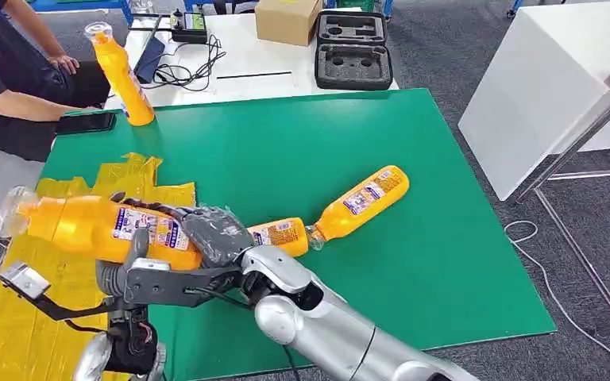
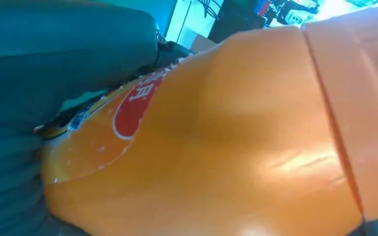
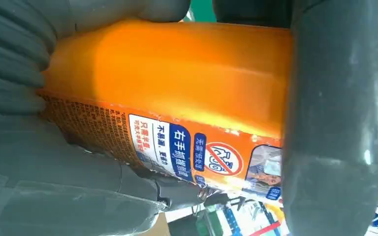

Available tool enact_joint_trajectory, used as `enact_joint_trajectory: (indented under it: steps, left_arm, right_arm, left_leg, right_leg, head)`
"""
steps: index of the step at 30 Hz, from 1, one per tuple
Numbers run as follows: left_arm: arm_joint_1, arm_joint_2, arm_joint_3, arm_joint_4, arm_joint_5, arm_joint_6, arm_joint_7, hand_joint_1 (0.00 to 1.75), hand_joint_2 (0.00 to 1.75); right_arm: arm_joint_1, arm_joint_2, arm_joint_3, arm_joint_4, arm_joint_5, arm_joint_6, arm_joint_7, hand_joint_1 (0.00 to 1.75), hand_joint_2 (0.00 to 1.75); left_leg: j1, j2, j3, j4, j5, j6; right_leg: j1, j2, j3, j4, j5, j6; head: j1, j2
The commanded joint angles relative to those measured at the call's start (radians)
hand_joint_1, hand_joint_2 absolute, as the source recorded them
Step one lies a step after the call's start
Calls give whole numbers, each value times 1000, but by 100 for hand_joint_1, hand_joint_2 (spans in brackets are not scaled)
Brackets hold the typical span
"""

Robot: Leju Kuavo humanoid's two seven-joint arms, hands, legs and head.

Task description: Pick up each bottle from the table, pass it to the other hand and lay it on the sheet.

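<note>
— Where was the held bottle (image 1: 95, 226)?
— Level, above the yellow sheet (image 1: 16, 325) at near left. I had the right hand (image 1: 210, 232) clamped round its labelled body, with the arm reaching across so the left hand (image 1: 147, 274) could take it.
— Left hand's grip?
— Under the bottle, thumb against it. I couldn't tell whether its fingers had closed. Handover stage, I judged.
— The rest?
— Two lying bottles (image 1: 363, 197) mid-table and one standing bottle (image 1: 125, 79) far left, on the green table (image 1: 445, 262).
</note>
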Motion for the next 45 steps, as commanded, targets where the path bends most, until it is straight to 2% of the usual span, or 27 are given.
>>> enact_joint_trajectory:
  steps: [1,5,6,7,23,24,30,35,38,39,42,45]
  left_arm:
    - [-28,-11,82,21,2,13,0,175,175]
    - [-30,-14,99,24,-4,17,-13,175,175]
    - [-33,-13,105,24,-12,22,-19,175,175]
    - [-38,-13,111,25,-29,34,-26,175,175]
    - [-43,-11,122,21,-47,49,-32,175,175]
    - [-43,-13,127,20,-71,71,-38,175,175]
    - [-61,20,286,79,-577,429,-86,175,175]
    - [-74,43,400,140,-797,520,-99,175,175]
    - [-115,106,410,277,-1096,660,-58,175,175]
    - [-155,104,476,350,-1309,674,-26,175,175]
    - [-249,89,616,484,-1489,674,-137,175,175]
    - [-296,91,650,555,-1598,674,-148,175,175]
  right_arm:
    - [-40,-3,84,73,-6,25,-24,175,175]
    - [-45,0,73,99,-10,24,-29,175,175]
    - [-46,-1,67,99,-9,22,-29,131,175]
    - [-44,-5,60,90,-4,16,-30,0,175]
    - [-45,-13,51,73,2,15,-27,0,175]
    - [-36,-19,43,56,3,14,-27,0,0]
    - [-1,-63,-83,-58,25,18,-20,0,0]
    - [17,-89,-129,-121,37,30,-22,0,0]
    - [34,-109,-129,-181,46,47,-6,0,0]
    - [36,-113,-122,-196,47,56,-1,0,0]
    - [35,-125,-110,-236,42,64,22,0,0]
    - [45,-132,-122,-273,40,64,37,0,0]
  left_leg:
    - [1,-1,4,0,-2,-2]
    - [1,-1,3,-1,-1,-1]
    - [0,-1,3,-1,-1,-1]
    - [1,-1,5,0,-2,-2]
    - [1,-2,4,0,-1,-1]
    - [1,-3,5,0,-2,-2]
    - [1,-2,3,0,-1,-1]
    - [1,-2,5,-1,-1,-2]
    - [1,-3,6,-1,-1,-2]
    - [1,-4,5,-2,0,-2]
    - [1,-5,6,-2,0,-2]
    - [1,-3,4,-1,0,-2]
  right_leg:
    - [1,0,4,0,-2,-2]
    - [1,0,3,-1,-1,-2]
    - [0,0,3,-1,-1,-1]
    - [1,0,4,0,-2,-2]
    - [1,-1,4,0,-2,-2]
    - [1,-1,5,0,-3,-2]
    - [1,-2,3,-1,-1,-2]
    - [1,-1,4,-1,-2,-2]
    - [1,-2,5,-1,-2,-2]
    - [0,-4,4,-1,-2,-2]
    - [0,-4,5,-1,-2,-2]
    - [0,-2,3,-1,-1,-2]
  head:
    - [0,0]
    - [0,0]
    - [-1,0]
    - [0,0]
    - [0,0]
    - [0,0]
    - [0,0]
    - [0,0]
    - [0,0]
    - [0,0]
    - [0,0]
    - [0,0]
